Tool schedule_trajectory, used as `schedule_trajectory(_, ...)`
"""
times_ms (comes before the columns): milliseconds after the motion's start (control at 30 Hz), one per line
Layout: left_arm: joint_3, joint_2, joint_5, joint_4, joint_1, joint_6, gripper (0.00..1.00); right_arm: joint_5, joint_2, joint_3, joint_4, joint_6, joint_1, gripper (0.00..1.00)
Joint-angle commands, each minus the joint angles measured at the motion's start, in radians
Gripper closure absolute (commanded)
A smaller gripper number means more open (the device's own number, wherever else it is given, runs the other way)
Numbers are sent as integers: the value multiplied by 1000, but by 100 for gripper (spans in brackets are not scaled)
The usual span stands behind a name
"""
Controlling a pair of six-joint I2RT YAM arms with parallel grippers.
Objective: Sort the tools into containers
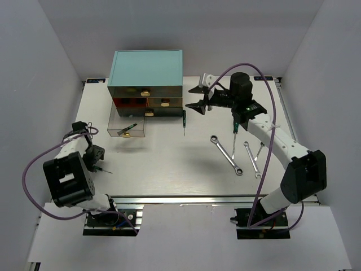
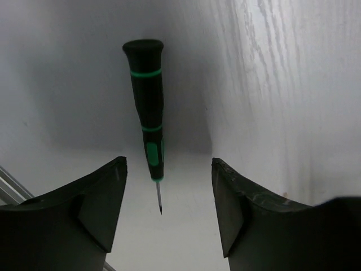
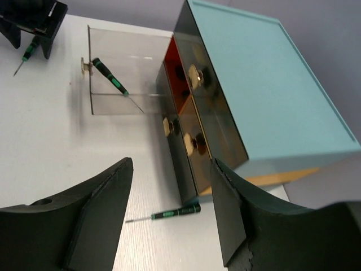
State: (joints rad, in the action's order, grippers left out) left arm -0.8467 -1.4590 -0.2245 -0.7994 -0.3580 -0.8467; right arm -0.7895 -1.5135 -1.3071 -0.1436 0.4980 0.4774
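Left gripper (image 2: 169,164) is spread wide and holds nothing, a black-green screwdriver (image 2: 145,96) lying just beyond it. The right gripper (image 3: 171,164), near the middle, is spread and empty beside the cabinet (image 3: 265,84).

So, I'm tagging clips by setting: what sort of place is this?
Probably a robotics lab test cell: a white table enclosed by plain white walls, two robot arms mounted by an aluminium rail, and wrenches near a teal cabinet.

We find the left arm (image 1: 67,178) folded low by its base, left gripper (image 2: 169,164) spread open, as the right arm (image 1: 276,141) stretches far forward, right gripper (image 3: 172,164) open too.
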Motion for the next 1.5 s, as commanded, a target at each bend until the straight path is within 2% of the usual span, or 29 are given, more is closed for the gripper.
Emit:
schedule_trajectory(0, -22, -47, -2, 71, -16, 51, 30, -36, 70, 14, -7, -44, -57, 37)
schedule_trajectory(33, -22, -73, -1, 77, -18, 55, 31, -39, 73, 15, -4, -49, -66, 37)
schedule_trajectory(167, 1, -103, -1, 100, -22, 60, 48, -28, 96, 32, -1, -73, -112, 37)
schedule_trajectory(200, 15, -104, 10, 115, -28, 60, 59, -27, 99, 40, -1, -81, -117, 37)
schedule_trajectory(300, 35, -93, 27, 138, -33, 58, 74, -14, 116, 57, 7, -82, -134, 37)
schedule_trajectory(333, 44, -89, 31, 143, -33, 57, 85, -11, 118, 66, 13, -82, -137, 37)
schedule_trajectory(433, 38, -41, 65, 140, -35, 55, 100, 18, 128, 75, 33, -79, -148, 35)
schedule_trajectory(467, 35, 4, 70, 129, -33, 57, 100, 29, 130, 74, 56, -81, -148, 31)
schedule_trajectory(500, 31, 32, 76, 117, -33, 58, 100, 64, 130, 75, 62, -90, -148, 14)
schedule_trajectory(533, 15, 60, 82, 100, -33, 58, 100, 93, 130, 75, 70, -134, -148, 11)
schedule_trajectory(633, -6, 191, 73, 23, 4, 55, 100, 135, 113, 68, 122, -179, -152, 11)
schedule_trajectory(667, -11, 234, 77, 2, 17, 60, 100, 98, 98, 52, 171, -179, -157, 14)
schedule_trajectory(700, -14, 329, 86, -4, 17, 69, 100, 79, 90, 49, 185, -185, -158, 36)
schedule_trajectory(767, -34, 412, 100, -29, 17, 116, 100, 33, 72, 46, 199, -209, -164, 63)
schedule_trajectory(800, -72, 448, 102, -41, 19, 133, 100, 0, 67, 46, 203, -214, -164, 84)
schedule_trajectory(833, -95, 486, 102, -61, 17, 150, 100, -14, 62, 48, 203, -216, -164, 91)
schedule_trajectory(900, -176, 497, 144, -106, 17, 188, 100, -39, 49, 51, 199, -236, -164, 98)
schedule_trajectory(1033, -216, 499, 370, -23, 24, 187, 100, -65, 18, 36, 196, -268, -164, 93)
schedule_trajectory(1067, -219, 473, 405, 30, 42, 164, 100, -66, 7, 29, 197, -271, -163, 89)
schedule_trajectory(1100, -222, 454, 462, 63, 63, 153, 100, -63, 3, 26, 199, -269, -163, 78)
schedule_trajectory(1133, -235, 434, 467, 92, 88, 144, 100, -56, -4, 23, 205, -269, -163, 74)
schedule_trajectory(1167, -248, 386, 458, 133, 162, 133, 100, -36, -7, 22, 210, -268, -163, 69)
schedule_trajectory(1200, -264, 355, 433, 150, 204, 135, 100, -25, -11, 19, 220, -268, -164, 57)
schedule_trajectory(1233, -305, 326, 419, 161, 240, 138, 100, -10, -16, 13, 232, -271, -161, 53)
schedule_trajectory(1367, -391, 186, 375, 209, 382, 167, 100, 84, -65, -12, 318, -318, -155, 50)
schedule_trajectory(1433, -410, 141, 346, 224, 395, 175, 100, 105, -70, 3, 320, -341, -155, 49)
schedule_trajectory(1467, -419, 131, 335, 244, 396, 182, 96, 128, -68, 26, 315, -364, -154, 49)
